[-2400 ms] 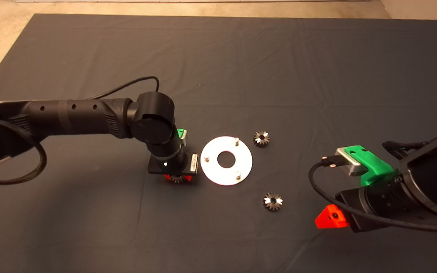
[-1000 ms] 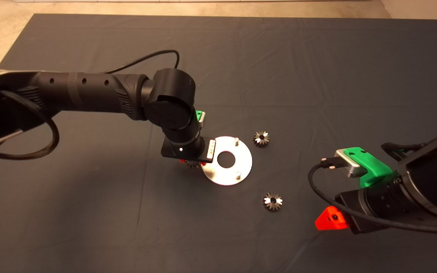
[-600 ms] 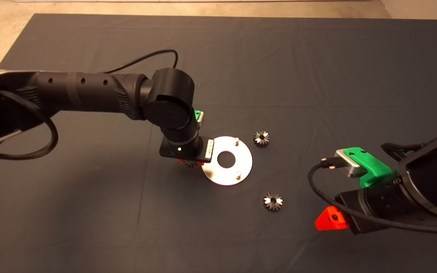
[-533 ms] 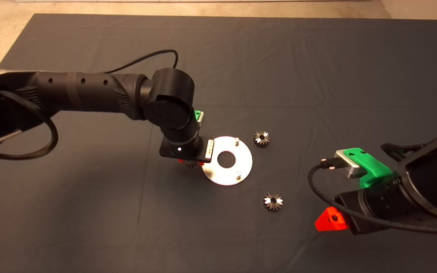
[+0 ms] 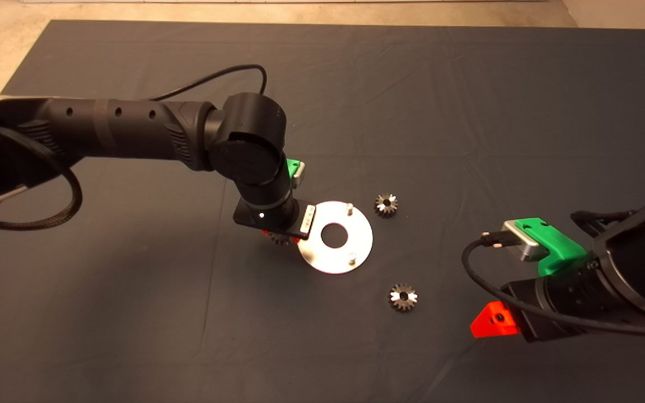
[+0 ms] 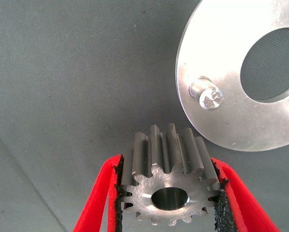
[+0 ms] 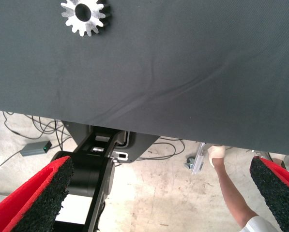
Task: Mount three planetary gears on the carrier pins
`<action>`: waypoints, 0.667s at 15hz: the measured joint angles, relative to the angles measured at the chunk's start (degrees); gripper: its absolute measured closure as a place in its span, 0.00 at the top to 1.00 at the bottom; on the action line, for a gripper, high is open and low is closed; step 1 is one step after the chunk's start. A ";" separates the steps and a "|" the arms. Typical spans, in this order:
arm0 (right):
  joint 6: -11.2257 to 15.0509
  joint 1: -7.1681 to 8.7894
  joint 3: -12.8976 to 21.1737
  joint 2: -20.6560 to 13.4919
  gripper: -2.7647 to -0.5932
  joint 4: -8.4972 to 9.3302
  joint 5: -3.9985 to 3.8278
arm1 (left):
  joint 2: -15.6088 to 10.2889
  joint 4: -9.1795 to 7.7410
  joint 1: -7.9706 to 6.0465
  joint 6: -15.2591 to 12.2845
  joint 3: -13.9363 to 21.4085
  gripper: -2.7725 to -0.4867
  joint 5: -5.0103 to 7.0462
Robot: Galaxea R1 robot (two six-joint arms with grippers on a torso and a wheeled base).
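**A:** Where did the parts sit at that instant?

**B:** The left end effector [image 6: 168,193] was clamped on one gear [image 6: 169,186], held above the tabletop [image 5: 412,112] just beside the plate [image 5: 334,257]. The nearest carrier pin [image 6: 206,94] stood close ahead of it, bare. Two more gears [image 5: 386,204] [image 5: 403,296] lay flat on the mat, apart from the plate, and the other two pins [image 5: 349,208] [image 5: 351,257] were bare too.

**A:** And the risk?

**B:** Probably alignment. The bore looked barely wider than the pin, and the gear sat slightly tilted between the pads, so it could have landed on the pin's top and jammed, or nudged the loose plate sideways. A release too soon might have dropped it on the plate's edge.

**A:** The other arm?

**B:** The right end effector [image 7: 154,193] waited at the tabletop's near right edge, its fingers spread wide and empty; a person's arm [image 7: 229,188] showed beyond.
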 joint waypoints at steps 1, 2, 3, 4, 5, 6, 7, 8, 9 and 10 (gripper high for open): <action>0.00 -0.02 0.00 -0.19 0.98 -0.02 -0.02 | 0.00 -0.54 -0.16 0.27 -0.44 0.18 0.02; 0.01 -0.02 0.00 -0.32 0.98 -0.01 -0.02 | 0.00 -0.87 -0.23 0.43 -0.89 0.18 0.02; 0.00 -0.02 0.00 -0.32 0.98 0.00 0.00 | 0.09 -1.21 -0.28 0.49 -1.32 0.18 0.02; 0.01 -0.02 0.00 -0.35 0.98 -0.02 0.00 | 0.55 -1.51 -0.32 0.55 -1.94 0.18 0.10; 0.00 -0.02 0.00 -0.35 0.98 -0.01 0.00 | 1.48 -1.65 -0.30 0.55 -2.77 0.18 0.13; 0.00 -0.02 0.00 -0.41 0.98 -0.02 0.02 | 2.74 -1.71 -0.30 0.52 -3.59 0.18 0.07; 0.00 -0.02 0.00 -0.44 0.98 -0.02 0.02 | 3.99 -1.90 -0.30 0.38 -4.49 0.18 0.05; 0.00 -0.02 0.00 -0.49 0.98 -0.02 -0.02 | 4.76 -1.90 -0.32 -0.19 -5.25 0.18 -0.13; 0.00 -0.04 0.00 -0.61 0.98 -0.02 0.00 | 5.31 -1.95 -0.32 -1.27 -5.85 0.18 -0.44; 0.00 -0.02 0.00 -0.62 0.98 -0.02 -0.02 | 5.32 -2.06 -0.30 -2.82 -6.40 0.18 -0.39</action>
